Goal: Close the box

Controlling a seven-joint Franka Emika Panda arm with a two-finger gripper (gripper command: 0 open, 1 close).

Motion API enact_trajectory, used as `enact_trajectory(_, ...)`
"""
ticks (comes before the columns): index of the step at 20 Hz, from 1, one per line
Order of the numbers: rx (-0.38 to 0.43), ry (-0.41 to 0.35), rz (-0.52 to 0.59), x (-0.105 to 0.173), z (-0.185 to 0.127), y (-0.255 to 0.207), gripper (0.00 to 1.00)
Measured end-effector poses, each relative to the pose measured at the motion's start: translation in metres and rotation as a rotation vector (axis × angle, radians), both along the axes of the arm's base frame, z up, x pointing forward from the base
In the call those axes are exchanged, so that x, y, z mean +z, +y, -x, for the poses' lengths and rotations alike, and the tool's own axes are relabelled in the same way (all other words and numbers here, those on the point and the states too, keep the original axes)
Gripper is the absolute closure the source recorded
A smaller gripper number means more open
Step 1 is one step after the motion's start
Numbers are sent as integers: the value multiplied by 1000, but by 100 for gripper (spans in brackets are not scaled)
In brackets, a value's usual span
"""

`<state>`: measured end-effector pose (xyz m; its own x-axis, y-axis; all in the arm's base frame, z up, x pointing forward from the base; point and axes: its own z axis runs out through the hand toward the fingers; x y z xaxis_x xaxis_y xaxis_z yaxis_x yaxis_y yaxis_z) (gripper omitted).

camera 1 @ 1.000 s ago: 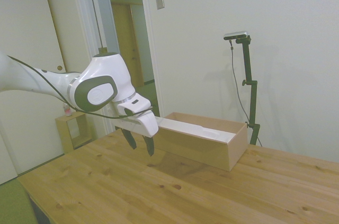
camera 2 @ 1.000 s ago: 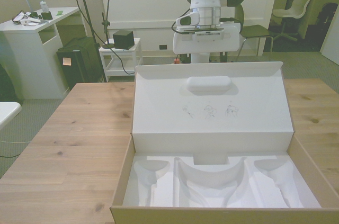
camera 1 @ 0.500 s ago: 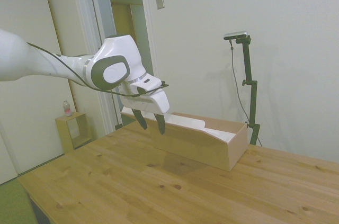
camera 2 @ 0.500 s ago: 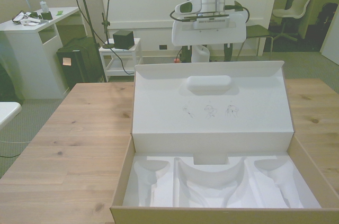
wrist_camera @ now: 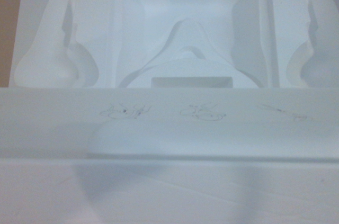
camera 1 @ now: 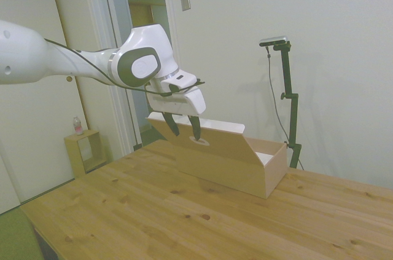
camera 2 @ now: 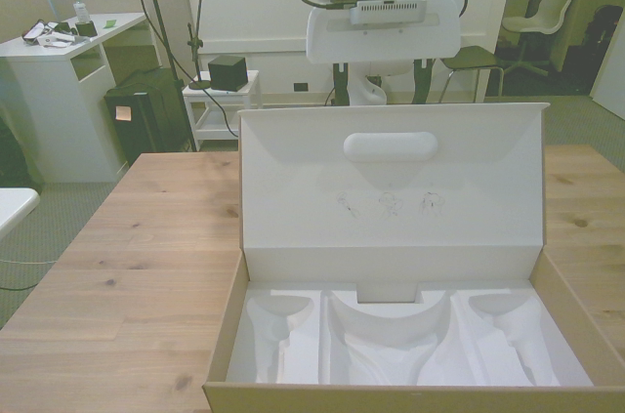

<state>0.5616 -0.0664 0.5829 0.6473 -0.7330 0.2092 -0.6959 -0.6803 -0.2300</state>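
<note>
pale walls and an open doorway back the wooden worktop [camera 1: 184,217] in the side view. the white arm [camera 1: 37,57] reaches in level from the picture's left, its wrist bent down so the gripper [camera 1: 183,126] hangs over the raised lid [camera 1: 202,143] of the box [camera 1: 245,171]. the dark fingers [camera 1: 172,123] stand a little apart, tips at the lid's upper edge just above the oval finger hole [camera 1: 198,141]; whether they touch it i cannot tell. the box lies with its long axis coming nearer toward the picture's right, lid tilted up.

across the front view, the box [camera 2: 223,335] sits at the near edge, long axis left to right, white moulded insert [camera 2: 391,340] showing. the lid [camera 2: 391,198] stands nearly upright at the far side, white face toward the camera. the gripper body [camera 2: 383,27] hovers above its top edge.

up close, the wrist view shows the lid's white inner face [wrist_camera: 169,128] and the insert [wrist_camera: 185,44].
</note>
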Motion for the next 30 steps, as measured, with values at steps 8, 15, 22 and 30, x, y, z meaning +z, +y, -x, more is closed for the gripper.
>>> enact_trajectory(8, 7, 6, 10, 27, -37, -15, 0)
enact_trajectory(15, 23, 20, 14, 32, -80, -12, 0)
enact_trajectory(22, 40, 33, 20, 36, -115, -4, 0)
enact_trajectory(30, 27, 54, 24, 21, -121, -29, 0)
